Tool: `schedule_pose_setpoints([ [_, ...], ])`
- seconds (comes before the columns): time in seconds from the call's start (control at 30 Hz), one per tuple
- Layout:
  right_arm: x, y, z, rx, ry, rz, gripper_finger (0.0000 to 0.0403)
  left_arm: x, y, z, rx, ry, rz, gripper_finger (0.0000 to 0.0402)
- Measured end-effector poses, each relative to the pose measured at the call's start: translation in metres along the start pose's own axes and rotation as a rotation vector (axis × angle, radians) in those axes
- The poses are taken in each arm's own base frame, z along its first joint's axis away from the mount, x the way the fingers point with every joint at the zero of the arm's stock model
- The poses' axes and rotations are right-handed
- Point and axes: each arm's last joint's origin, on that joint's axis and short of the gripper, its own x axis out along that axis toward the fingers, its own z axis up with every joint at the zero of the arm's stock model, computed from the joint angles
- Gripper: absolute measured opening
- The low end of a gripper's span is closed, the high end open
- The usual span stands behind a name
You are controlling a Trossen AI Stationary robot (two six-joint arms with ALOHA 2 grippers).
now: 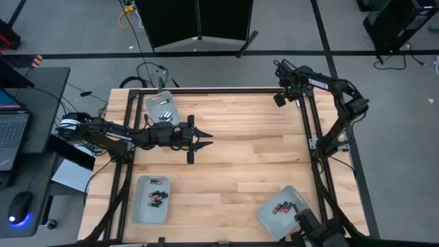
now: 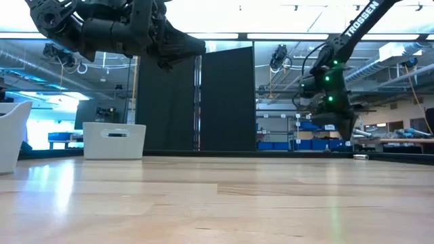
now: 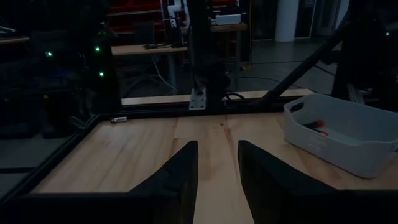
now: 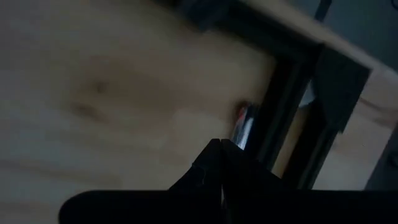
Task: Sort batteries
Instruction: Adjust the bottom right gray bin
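**Stray cell at far-right corner, right arm lining up**

Right end effector [image 4: 221, 152] sits closest in its own wrist view: fingers pressed together, holding nothing. Just beyond the tips a single battery [image 4: 244, 124] lies on the tabletop [image 1: 240, 147], right against the dark frame rail [image 4: 280, 118]. In the high view this arm hangs over the far right corner of the tabletop.

Left end effector [image 1: 199, 142] hovers mid-tabletop, jaws partly apart, empty; bare wood shows between the fingers.

The other batteries are already binned:
- far-left tray [image 1: 160, 108]: silvery cells
- near-left tray [image 1: 151, 200]: dark/red cells
- near-right tray [image 1: 285, 210]: red-ended cells

Judgement: sort is nearly done, and the step in hand is picking that last stray by the rail. Next move calls for the right jaws to open, then straddle the cell. The rail leaves little room on that side, so the fingers probably need to approach along the rail, or nudge the cell clear first. Which tray it goes to I can't tell; its colouring is unclear.
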Motion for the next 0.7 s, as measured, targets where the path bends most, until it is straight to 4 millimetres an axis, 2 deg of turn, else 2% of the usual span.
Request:
schedule_pose_setpoints([
  [0.13,0.003,-0.002,0.008,0.046,-0.06,0.026,0.0009,0.0,0.0,0.0,0.0,0.0,0.006,0.0122],
  [0.27,0.001,-0.002,0.013,0.007,-0.089,0.058,0.0009,0.0,0.0,0.0,0.0,0.0,0.013,0.0122],
  [0.37,-0.01,-0.005,0.02,-0.034,-0.108,0.061,0.0009,0.0,0.0,0.0,0.006,0.0,0.017,0.0122],
  [0.6,-0.052,-0.011,0.044,-0.201,-0.209,0.065,0.0009,0.0,0.001,0.0,0.025,0.001,0.039,0.0122],
  [0.7,-0.049,-0.017,0.056,-0.213,-0.116,0.062,0.0009,0.0,0.001,0.0,0.024,0.002,0.039,0.0122],
])
